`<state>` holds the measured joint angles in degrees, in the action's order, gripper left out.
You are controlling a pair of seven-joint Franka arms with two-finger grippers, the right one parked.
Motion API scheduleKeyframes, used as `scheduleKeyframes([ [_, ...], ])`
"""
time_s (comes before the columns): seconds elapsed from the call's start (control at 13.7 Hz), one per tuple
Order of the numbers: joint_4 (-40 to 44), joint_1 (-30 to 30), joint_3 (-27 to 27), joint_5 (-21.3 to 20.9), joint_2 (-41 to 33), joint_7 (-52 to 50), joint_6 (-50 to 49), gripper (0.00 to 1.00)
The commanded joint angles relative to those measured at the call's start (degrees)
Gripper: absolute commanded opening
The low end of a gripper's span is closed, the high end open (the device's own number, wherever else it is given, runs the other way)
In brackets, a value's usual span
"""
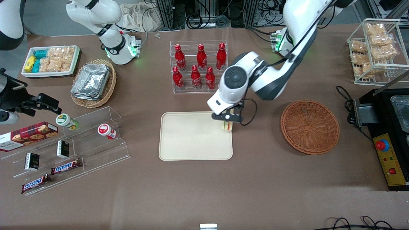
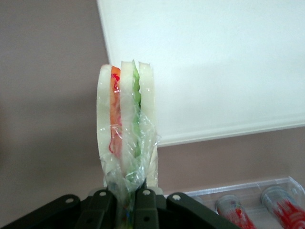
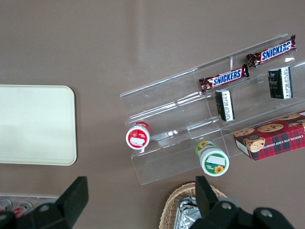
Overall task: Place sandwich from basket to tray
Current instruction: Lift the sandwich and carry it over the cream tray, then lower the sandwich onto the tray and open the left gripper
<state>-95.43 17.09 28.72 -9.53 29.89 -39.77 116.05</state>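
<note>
Cream-beige tray (image 1: pixel 191 137) sits mid-tabletop, bare, w/ the red-bottle rack (image 1: pixel 198 68) farther from the front cam. Hand (image 1: pixel 227 123) hangs over the tray's edge on the working-arm side, clamped on the sandwich (image 2: pixel 126 124); wrist view shows pale bread, orange + green layers, clear wrap bunched between the black fingers (image 2: pixel 102 207). Sandwich is held edge-up, partly over the tray rim and partly over brown tabletop. Can't tell from either view whether its lower end touches the tray yet. Reddish-brown basket (image 1: pixel 310 126) lies well apart toward the working arm's end, nothing in it.

Step in hand, as I read it: still carrying the sandwich to the tray. Next move prob. calls for shifting a bit further inward over the tray so the whole wedge clears the rim, lowering, then letting go. Risk: released here it could tip onto the rim or off it.
</note>
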Motion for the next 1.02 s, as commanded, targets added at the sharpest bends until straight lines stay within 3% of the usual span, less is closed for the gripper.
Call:
scheduleKeyframes([
  [0.0, 6.39, 1.28, -0.16, -6.01, 8.41, -2.59, -0.48, 0.0],
  [0.15, 6.83, 1.28, -0.16, -6.2, 10.53, -2.59, 1.62, 0.0],
  [0.22, 6.83, 1.2, -0.24, -6.2, 11.23, -2.33, 2.85, 0.06],
  [0.29, 6.92, 1.2, -0.24, -6.29, 11.94, -2.24, 3.73, 0.34],
  [0.37, 6.84, 1.2, -0.24, -6.46, 12.46, -1.98, 4.61, 0.99],
  [0.51, 6.92, 1.11, -0.24, -6.82, 11.42, -2.68, 4.88, 1.0],
  [0.95, 8.68, -3.28, -0.24, -5.68, -4.47, -1.9, -7.4, 1.0],
])
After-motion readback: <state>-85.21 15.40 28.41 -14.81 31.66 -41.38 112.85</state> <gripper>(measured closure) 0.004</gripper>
